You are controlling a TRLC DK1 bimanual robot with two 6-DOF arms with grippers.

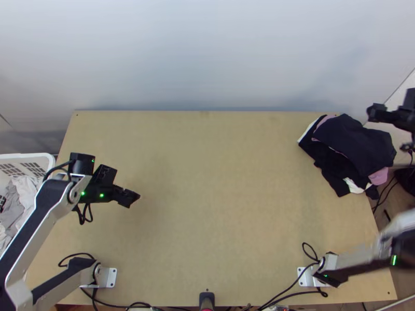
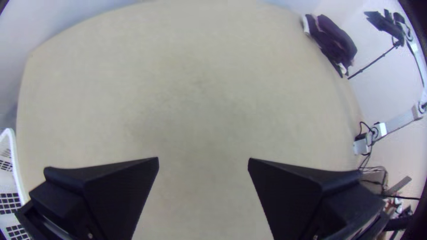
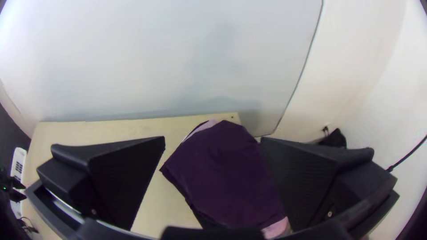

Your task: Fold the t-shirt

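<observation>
Pale wall rises behind the light wooden table, whose surface carries faint greyish marks. Above the left part of the table is the left gripper, its fingers pointing inward across the wood. The left wrist view shows those two fingers spread wide, with nothing but tabletop between them. The right gripper is up by the far right corner; in the right wrist view its fingers also stand well apart, holding nothing, with dark cloth seen beyond the gap.

That cloth tops a pile of garments at the table's far right corner, reaching past the right edge in the top view. The uppermost piece is dark navy to purple and lies folded, fairly flat, slightly askew over the rest. Black, pink and white fabric peeks out around its edges. Which garment is the t-shirt, I can't tell.

At the opposite side, by the table's left edge, is a white basket with latticed sides, and in it lie bunched white and light grey clothes. Nearer the arms' bases, black cables loop over the wood and run along the near edge
</observation>
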